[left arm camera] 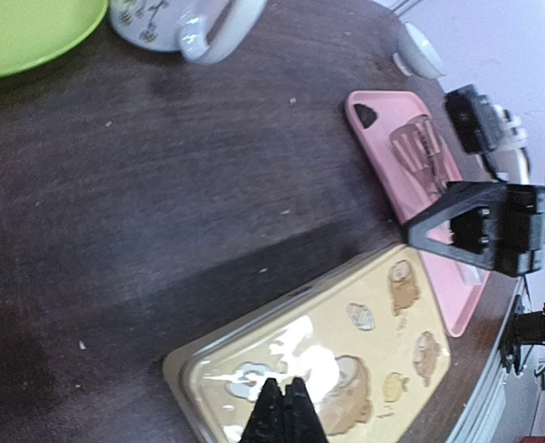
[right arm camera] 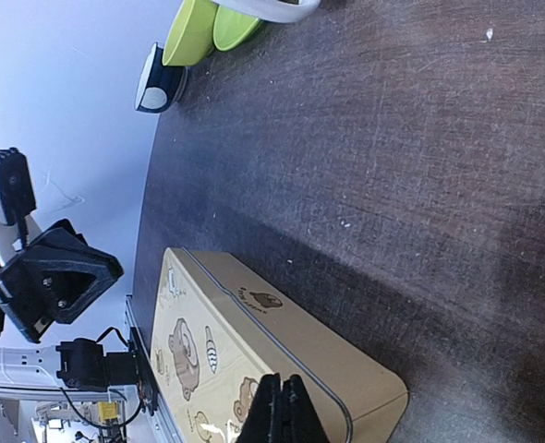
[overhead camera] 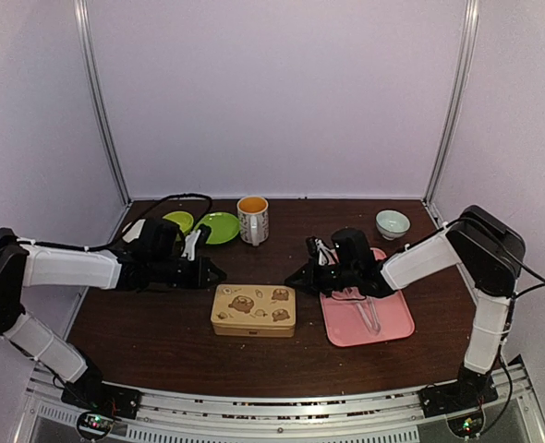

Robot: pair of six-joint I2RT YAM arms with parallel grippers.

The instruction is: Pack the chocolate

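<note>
Rear overview; wrist close-ups on tin [overhead camera: 254,311]

Dark wood table [overhead camera: 152,337]: tan tin [overhead camera: 254,310] front-center (bear print, lid on), pink tray [overhead camera: 388,328] just right of it. Along the back: green plate [overhead camera: 222,227], smaller green dish [overhead camera: 179,220], mug [overhead camera: 252,220], pale bowl [overhead camera: 392,223].

Dark wood table [overhead camera: 162,341] w/ pale lilac walls [overhead camera: 282,92] behind, metal corner posts [overhead camera: 101,101], even light.

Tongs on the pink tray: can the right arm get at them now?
Probably yes. The tongs lie uncovered on the tray, close by the right gripper, which is shut and points at the tin; it must swing back and open.
</note>
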